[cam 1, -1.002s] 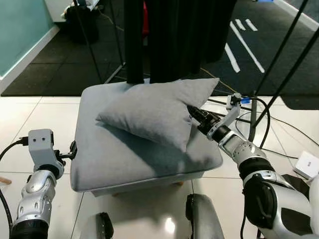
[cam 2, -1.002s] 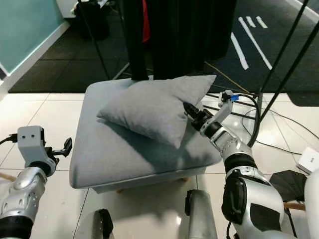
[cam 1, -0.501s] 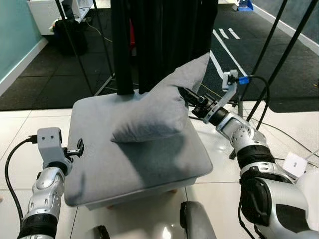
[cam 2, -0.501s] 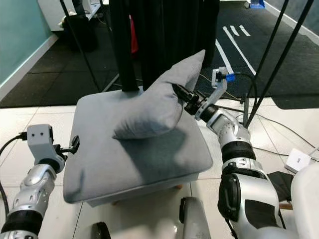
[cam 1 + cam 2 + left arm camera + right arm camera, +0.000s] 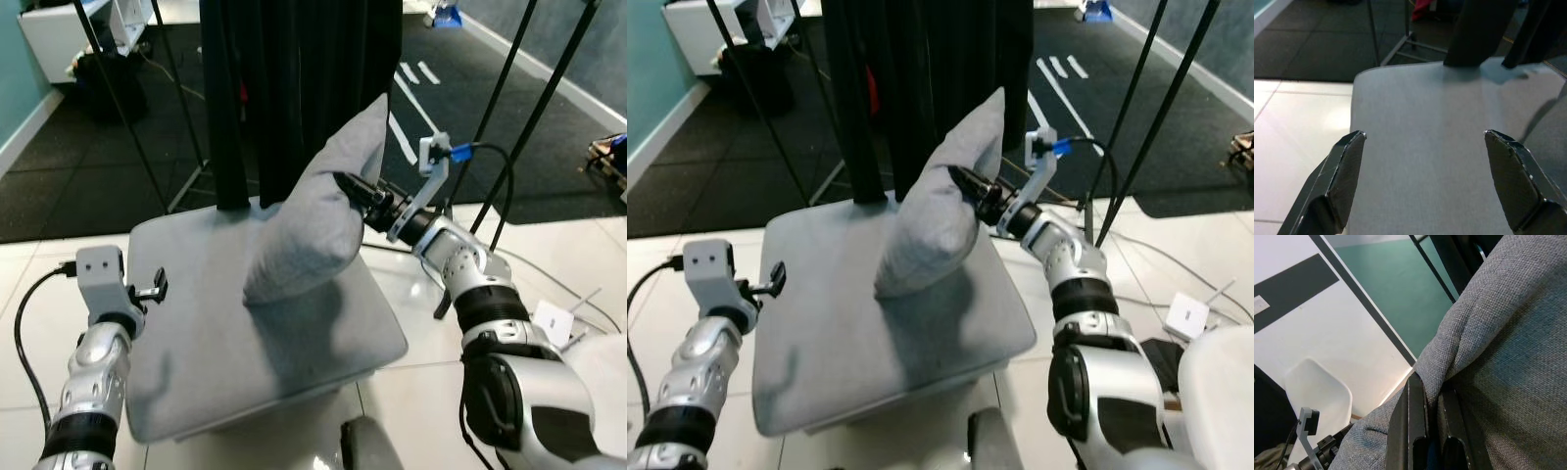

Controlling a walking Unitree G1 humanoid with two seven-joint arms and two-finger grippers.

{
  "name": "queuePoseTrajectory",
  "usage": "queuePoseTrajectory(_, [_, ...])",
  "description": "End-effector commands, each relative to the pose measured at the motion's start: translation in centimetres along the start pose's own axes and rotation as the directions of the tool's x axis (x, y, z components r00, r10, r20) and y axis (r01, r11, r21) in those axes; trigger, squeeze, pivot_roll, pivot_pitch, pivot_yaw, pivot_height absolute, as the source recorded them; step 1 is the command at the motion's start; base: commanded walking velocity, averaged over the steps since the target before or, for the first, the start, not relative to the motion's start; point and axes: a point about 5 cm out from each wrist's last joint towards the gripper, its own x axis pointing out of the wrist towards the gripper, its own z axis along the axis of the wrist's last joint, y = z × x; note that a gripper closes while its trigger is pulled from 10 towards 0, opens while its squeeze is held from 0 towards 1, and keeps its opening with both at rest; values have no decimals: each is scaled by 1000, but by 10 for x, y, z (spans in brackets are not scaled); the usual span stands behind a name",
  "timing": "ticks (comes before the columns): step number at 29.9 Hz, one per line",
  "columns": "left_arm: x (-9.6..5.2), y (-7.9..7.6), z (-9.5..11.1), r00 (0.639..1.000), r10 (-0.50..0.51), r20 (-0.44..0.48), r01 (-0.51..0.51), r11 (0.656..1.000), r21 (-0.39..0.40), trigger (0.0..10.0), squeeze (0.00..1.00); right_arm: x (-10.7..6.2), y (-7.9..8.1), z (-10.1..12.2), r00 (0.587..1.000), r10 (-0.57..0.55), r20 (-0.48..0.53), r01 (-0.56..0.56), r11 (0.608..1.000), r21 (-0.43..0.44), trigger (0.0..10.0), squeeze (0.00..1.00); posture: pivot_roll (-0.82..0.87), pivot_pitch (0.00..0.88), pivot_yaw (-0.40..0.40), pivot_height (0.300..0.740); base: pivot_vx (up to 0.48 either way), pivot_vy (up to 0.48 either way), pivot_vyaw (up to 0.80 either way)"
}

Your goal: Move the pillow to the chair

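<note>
- Left eye view is showing the left gripper [image 5: 157, 286] hovering beside the near left edge of the grey padded ottoman [image 5: 186, 362], fingers spread wide apart and holding nothing.
- Ottoman is looking soft, woven, square with rounded corners, sitting on glossy white tiles [image 5: 24, 294] with open floor on both sides.
- Right gripper [image 5: 345, 184] is pinching a fold of the grey woven pillow [image 5: 313, 220], fingers closed on the fabric.
- Pillow is hanging tilted, its lower corner resting on the ottoman.
- Black curtain [image 5: 294, 69] and thin black poles [image 5: 505, 78] are standing close behind.
</note>
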Motion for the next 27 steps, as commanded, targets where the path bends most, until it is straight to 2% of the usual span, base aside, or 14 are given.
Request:
queuePoseTrajectory(1, [-3,4,-8,1000,21,-22,-21,1000,-11,10000,0,5,8,12,998,41,41,-39,998,-39,0,0,-203,67,3,631,0,0,0])
queuePoseTrajectory(14, [-3,3,-10,1000,18,-17,-18,1000,-9,10000,0,8,11,9,999,25,37,-23,998,-55,0,0,-206,64,0,691,0,0,0])
queuePoseTrajectory(15, [-3,2,-10,1000,17,-18,-17,1000,-9,10000,0,7,7,8,1000,-7,29,9,998,-60,863,0,-206,65,0,696,0,0,0])
queuePoseTrajectory(17, [-3,2,-11,1000,17,-19,-17,1000,-10,10000,0,6,5,7,999,-31,24,32,997,-64,863,0,-206,65,0,701,0,0,0])
queuePoseTrajectory(18, [-3,2,-11,1000,16,-20,-16,1000,-8,10000,0,5,1,4,997,-80,14,81,994,-71,10000,0,-208,62,0,701,0,0,0])
queuePoseTrajectory(19, [-3,2,-11,1000,16,-20,-16,1000,-8,10000,0,5,1,4,997,-80,14,81,994,-71,10000,0,-208,62,0,701,0,0,0])
queuePoseTrajectory(23, [-4,3,-15,999,20,-31,-20,1000,2,10000,0,-4,-12,-3,981,-196,-2,196,977,-81,10000,0,-208,62,0,701,0,0,0])
queuePoseTrajectory(27, [-6,6,-20,999,26,-44,-26,1000,9,10000,0,-10,-17,-4,976,-217,20,218,974,-55,10000,0,-214,61,10,701,0,0,0])
